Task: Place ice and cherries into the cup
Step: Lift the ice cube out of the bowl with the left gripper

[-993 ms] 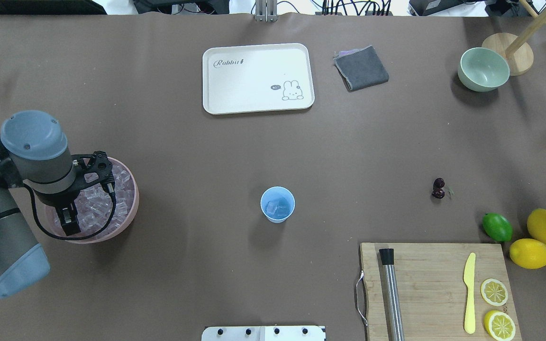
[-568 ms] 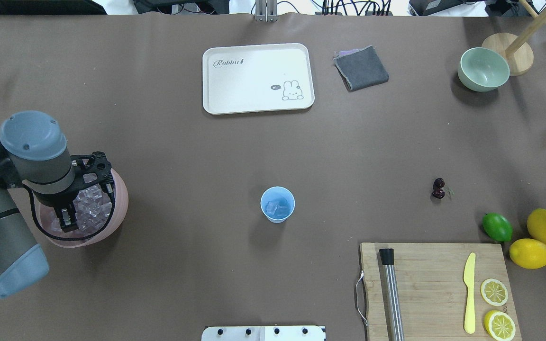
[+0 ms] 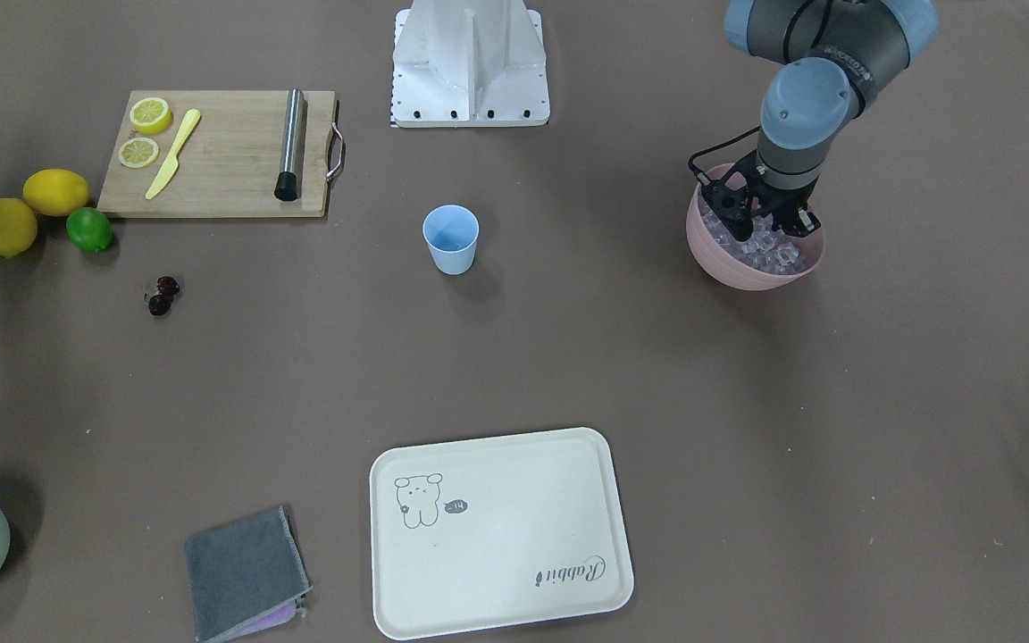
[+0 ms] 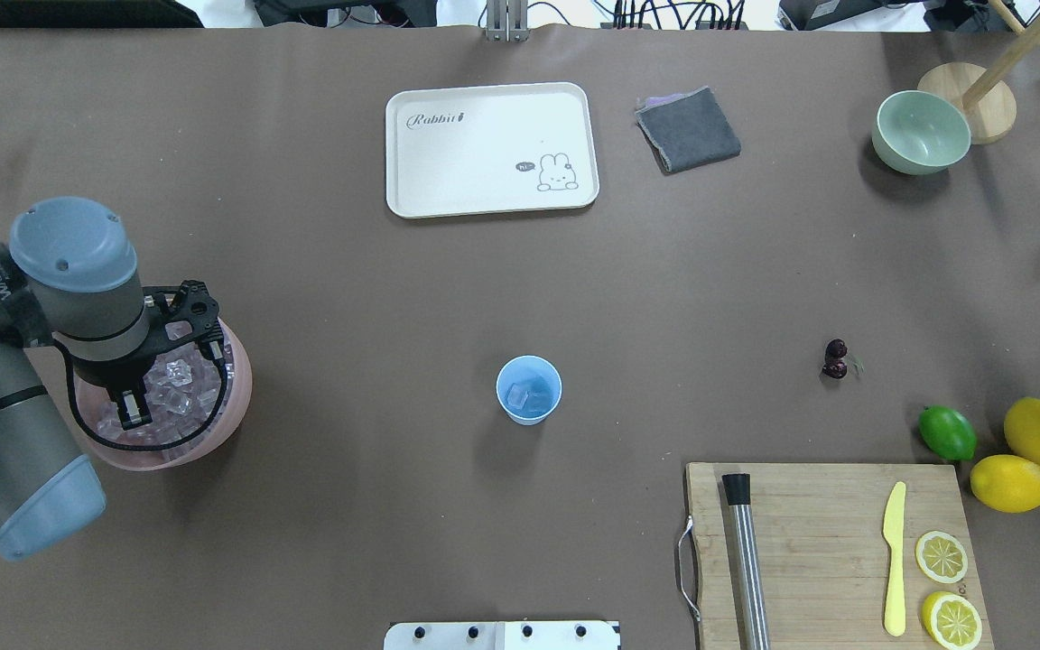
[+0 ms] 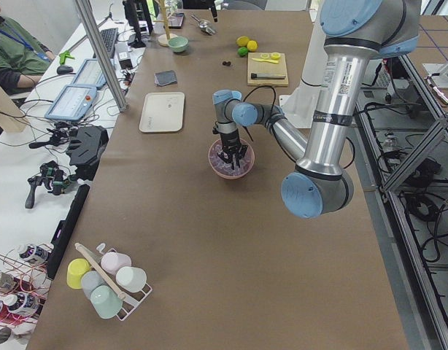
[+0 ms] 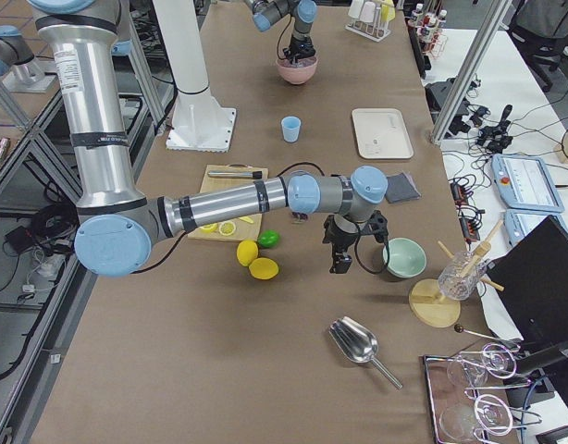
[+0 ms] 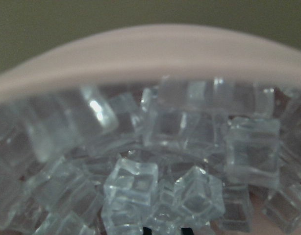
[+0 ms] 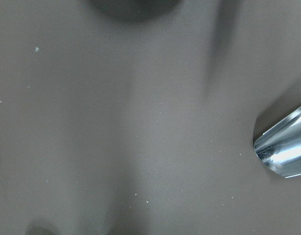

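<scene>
The light blue cup [image 4: 529,390] stands upright mid-table with a few ice cubes [image 4: 524,394] in it. A pink bowl [image 4: 233,406] at the left holds many clear ice cubes [image 4: 181,375]. My left gripper [image 4: 129,413] is down in that bowl, its fingers close together among the ice. In the left wrist view the fingertips sit narrowly apart around a cube [image 7: 165,220]. The dark cherries [image 4: 835,359] lie on the table to the right of the cup. My right gripper [image 6: 340,264] hovers over bare table far right; it is open.
A cream tray [image 4: 491,149], a grey cloth [image 4: 688,129] and a pale green bowl [image 4: 921,132] sit at the far side. A cutting board [image 4: 827,542] with rod, knife and lemon slices is near right, beside a lime [image 4: 947,432] and lemons [image 4: 1039,433]. A metal scoop [image 6: 358,344] lies beyond the right gripper.
The pink bowl has slid left and tipped briefly with my left gripper inside it, then settled. The left wrist has shifted slightly toward the far side. The cup and cherries have not moved.
</scene>
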